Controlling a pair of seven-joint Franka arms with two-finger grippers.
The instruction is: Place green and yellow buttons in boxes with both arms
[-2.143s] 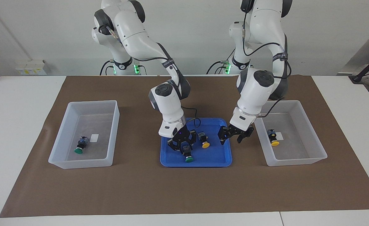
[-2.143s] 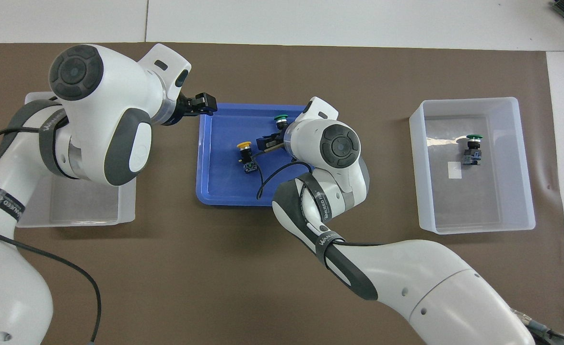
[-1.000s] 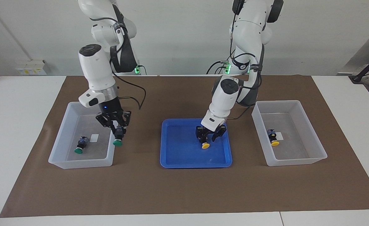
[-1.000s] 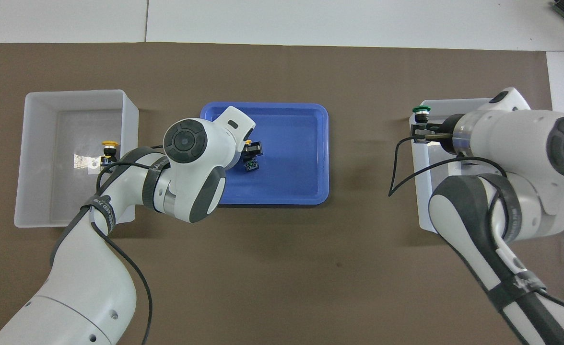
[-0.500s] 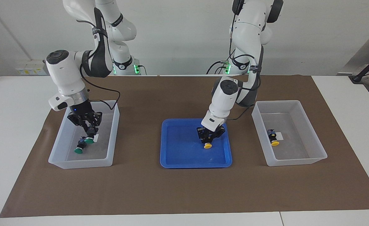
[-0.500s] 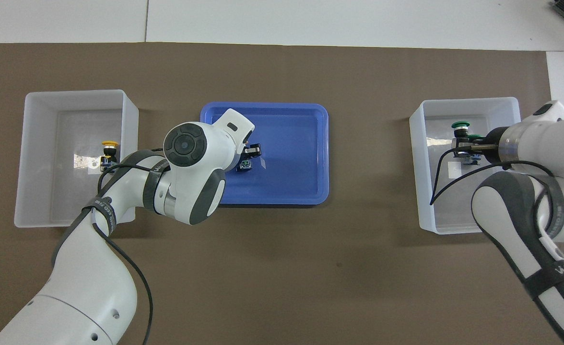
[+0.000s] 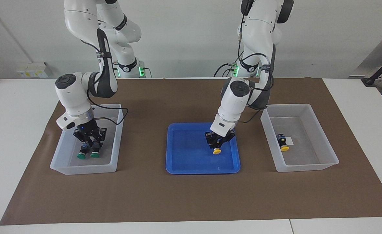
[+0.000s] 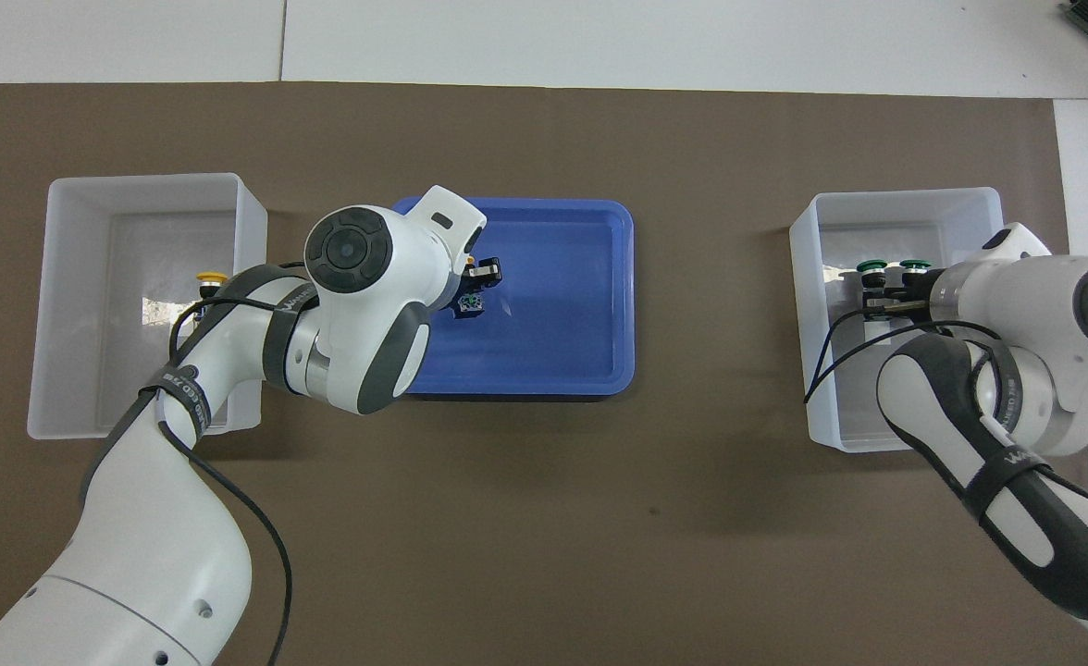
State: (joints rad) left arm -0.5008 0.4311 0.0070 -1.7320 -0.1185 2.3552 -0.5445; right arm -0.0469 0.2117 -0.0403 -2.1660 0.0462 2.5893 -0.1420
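In the facing view, taking the blue tray (image 7: 178,164) as my landmark, I saw that the right gripper (image 7: 91,143) had come down inside the box (image 7: 119,136) toward the right arm's end of the table from the tray, its fingers clamped on the second green button (image 7: 95,152), which now sat low beside the first green button (image 7: 81,154) instead of hanging above it as it did half a second before. The left gripper (image 7: 217,142) had closed on the last yellow button (image 7: 216,150) over the tray; a second earlier its fingers stood apart around it. The other yellow button (image 7: 282,142) lay in the box (image 7: 324,139) toward the left arm's end from the tray. In the overhead view, the two green caps showed side by side, the held green button (image 8: 871,269) just beside its mate (image 8: 914,267), with the right gripper (image 8: 877,298) over them in that box (image 8: 812,370). The left gripper (image 8: 475,282) sat over the tray (image 8: 599,305), the yellow button mostly hidden beneath it, and the lone yellow button (image 8: 208,277) waited in its box (image 8: 63,305). I judged the green half needed only a release, and the yellow one a lift and carry.
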